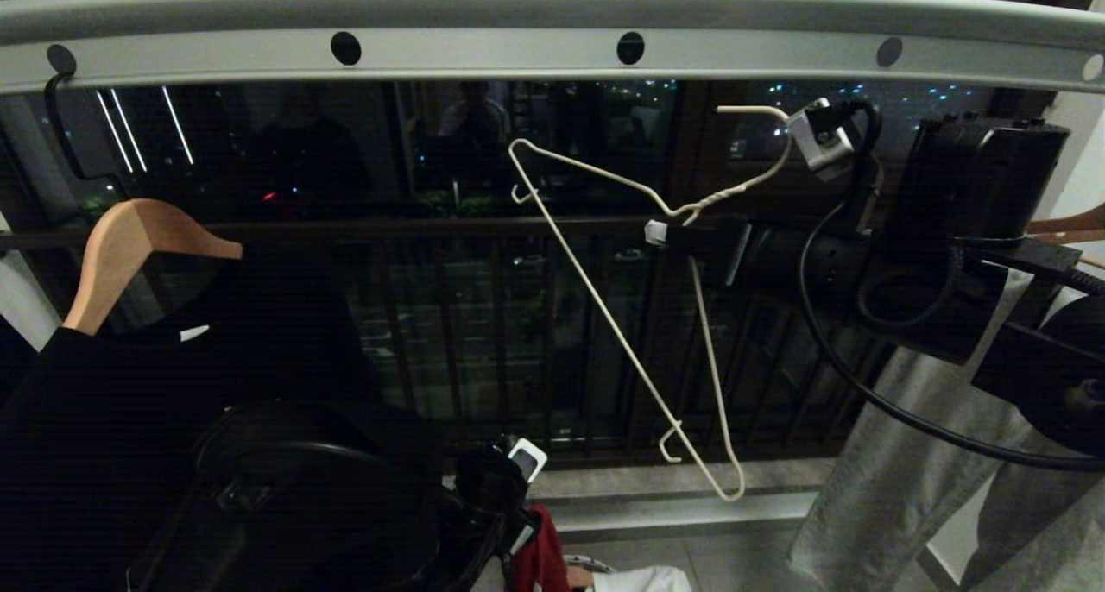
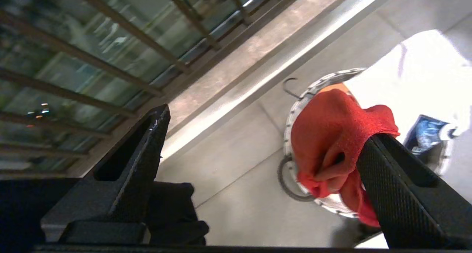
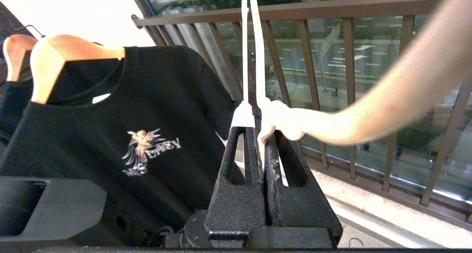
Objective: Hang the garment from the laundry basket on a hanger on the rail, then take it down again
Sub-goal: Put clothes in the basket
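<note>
The red garment (image 2: pixel 332 135) is bunched and draped over one fingertip (image 2: pixel 372 153) of my left gripper (image 2: pixel 265 127), whose jaws stand wide apart, open. It hangs just above the laundry basket's white woven rim (image 2: pixel 295 116) on the floor. In the head view that gripper (image 1: pixel 522 497) is low at the bottom centre, with the garment (image 1: pixel 539 562) beneath it. My right gripper (image 1: pixel 669 229) is shut on the twisted neck of the white wire hanger (image 1: pixel 604 307), which tilts below the light-grey rail (image 1: pixel 483 22), its hook off the rail. The right wrist view shows the jaws (image 3: pixel 258 129) pinching the hanger (image 3: pixel 260 61).
A black T-shirt with an angel print (image 3: pixel 110 135) hangs on a wooden hanger (image 1: pixel 121 247) at the left. Grey trousers (image 1: pixel 906 471) hang at the right. Dark window railing bars (image 1: pixel 432 316) run behind. White fabric (image 2: pixel 424 72) lies beside the basket.
</note>
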You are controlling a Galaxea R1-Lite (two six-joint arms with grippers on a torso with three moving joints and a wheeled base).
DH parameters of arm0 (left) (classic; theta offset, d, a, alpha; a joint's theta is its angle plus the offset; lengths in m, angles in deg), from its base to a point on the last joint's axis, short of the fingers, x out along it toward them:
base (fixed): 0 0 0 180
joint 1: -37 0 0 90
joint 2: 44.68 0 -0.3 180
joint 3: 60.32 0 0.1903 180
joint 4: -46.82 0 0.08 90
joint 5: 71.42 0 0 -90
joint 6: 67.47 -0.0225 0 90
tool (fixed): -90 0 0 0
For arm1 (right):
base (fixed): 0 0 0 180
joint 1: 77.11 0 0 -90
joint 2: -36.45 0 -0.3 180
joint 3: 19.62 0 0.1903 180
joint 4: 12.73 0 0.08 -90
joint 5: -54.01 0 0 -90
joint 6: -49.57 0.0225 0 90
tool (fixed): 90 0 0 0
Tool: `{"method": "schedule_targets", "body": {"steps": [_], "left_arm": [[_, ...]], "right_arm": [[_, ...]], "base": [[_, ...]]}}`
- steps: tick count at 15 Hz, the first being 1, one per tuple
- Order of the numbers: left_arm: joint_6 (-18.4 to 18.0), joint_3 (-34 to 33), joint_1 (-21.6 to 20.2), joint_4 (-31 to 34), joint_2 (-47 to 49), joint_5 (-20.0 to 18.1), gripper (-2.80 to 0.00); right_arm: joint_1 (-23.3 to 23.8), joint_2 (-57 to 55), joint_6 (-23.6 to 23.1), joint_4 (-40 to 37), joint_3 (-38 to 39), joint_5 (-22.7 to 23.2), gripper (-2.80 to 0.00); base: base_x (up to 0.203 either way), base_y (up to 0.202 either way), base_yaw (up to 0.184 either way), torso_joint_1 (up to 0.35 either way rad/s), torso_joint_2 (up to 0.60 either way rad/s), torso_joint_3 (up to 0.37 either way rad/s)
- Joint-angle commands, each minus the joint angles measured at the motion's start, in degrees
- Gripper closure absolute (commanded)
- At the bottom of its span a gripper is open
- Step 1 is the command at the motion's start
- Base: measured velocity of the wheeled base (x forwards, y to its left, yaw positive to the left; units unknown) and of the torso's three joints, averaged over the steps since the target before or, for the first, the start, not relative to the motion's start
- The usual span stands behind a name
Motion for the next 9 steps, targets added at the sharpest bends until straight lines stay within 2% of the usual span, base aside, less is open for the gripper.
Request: {"method": "schedule_targets", "body": {"steps": [1, 3, 5, 9], "left_arm": [[0.18, 0.23, -0.52, -0.11, -0.51, -0.89, -2.8], [1.05, 0.57, -1.12, 3.19, -1.58, -1.8, -2.8], [2.12, 0.55, -1.86, 6.56, -3.29, -4.27, -2.8], [2.24, 3.19, -2.65, 15.59, -5.57, -4.45, -2.8]], "right_arm": [[-0.09, 0.7, 0.08, 0.19, 0.28, 0.13, 0.0], [-0.09, 0.61, 0.08, 0.19, 0.36, 0.13, 0.0], [-0.09, 0.61, 0.08, 0.19, 0.36, 0.13, 0.0], [-0.09, 0.7, 0.08, 0.28, 0.53, 0.04, 0.0]], "base": [[0.0, 0.0, 0.0, 0.0, 0.0, 0.0], [0.0, 0.0, 0.0, 0.0, 0.0, 0.0], [0.0, 0.0, 0.0, 0.0, 0.0, 0.0], [0.0, 0.0, 0.0, 0.0, 0.0, 0.0]]}}
